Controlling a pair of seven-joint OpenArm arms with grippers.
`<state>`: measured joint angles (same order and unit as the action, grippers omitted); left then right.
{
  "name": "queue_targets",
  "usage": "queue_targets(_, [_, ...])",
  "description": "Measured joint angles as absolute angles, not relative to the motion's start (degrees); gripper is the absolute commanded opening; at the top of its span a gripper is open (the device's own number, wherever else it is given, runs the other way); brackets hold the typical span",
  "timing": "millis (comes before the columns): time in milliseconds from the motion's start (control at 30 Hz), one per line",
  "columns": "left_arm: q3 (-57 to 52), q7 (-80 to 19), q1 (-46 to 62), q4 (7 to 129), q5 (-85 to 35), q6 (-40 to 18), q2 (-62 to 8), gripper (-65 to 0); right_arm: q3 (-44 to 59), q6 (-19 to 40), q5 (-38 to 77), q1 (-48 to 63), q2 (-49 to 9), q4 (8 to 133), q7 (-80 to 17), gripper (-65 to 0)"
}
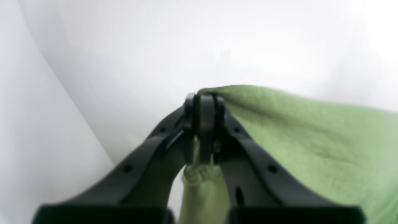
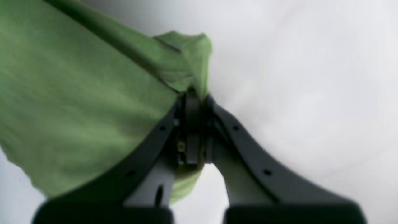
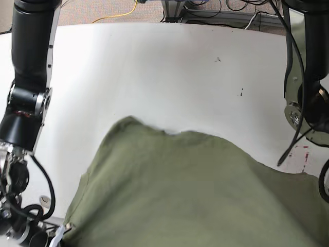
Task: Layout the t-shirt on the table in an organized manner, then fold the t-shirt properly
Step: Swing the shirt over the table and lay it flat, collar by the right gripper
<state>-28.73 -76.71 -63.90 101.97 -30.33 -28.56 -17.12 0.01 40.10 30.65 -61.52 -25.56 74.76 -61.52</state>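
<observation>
The olive-green t-shirt (image 3: 195,190) is held up in the air over the near half of the white table (image 3: 180,67), and its front runs out of the base view. In the left wrist view my left gripper (image 1: 203,97) is shut on an edge of the t-shirt (image 1: 311,140), which stretches away to the right. In the right wrist view my right gripper (image 2: 194,93) is shut on a bunched fold of the t-shirt (image 2: 77,102), which spreads to the left. In the base view the shirt's near-left corner (image 3: 69,226) sits by the left arm's wrist; both sets of fingers are out of view there.
The left arm's dark column (image 3: 28,77) rises at the table's left edge, and the right arm's base (image 3: 308,77) with cables stands at the right. A metal grommet (image 3: 45,199) and a red-marked rectangle (image 3: 305,150) sit on the tabletop. Cables lie on the floor behind.
</observation>
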Motion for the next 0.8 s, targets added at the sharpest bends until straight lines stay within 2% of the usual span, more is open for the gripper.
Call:
queue_targets(233, [-26.35, -73.69, -73.58, 96.05, -29.89, -28.58, -17.28, -65.0, -4.56, 40.23, 31.31, -75.92, -27.55, 69.54, -63.79, -65.0])
queue_targets(433, [-25.69, -73.6, -77.49, 91.81, -29.76, -28.53, -16.64, -65.0, -3.92, 40.12, 31.55, -80.86, -28.23, 70.0, -67.37, -65.0])
queue_targets(567, [-24.4, -73.71, -77.43, 91.5, -29.8, -28.77, -16.49, -65.0, -0.6, 40.1, 31.51, -78.72, -28.32, 72.14, -70.41, -65.0])
queue_targets(800, [-24.05, -73.03, -72.86, 92.86, -30.89, -29.21, -16.12, -65.0, 5.34, 40.14, 31.38, -65.45, -29.61, 82.78, -73.21, -65.0])
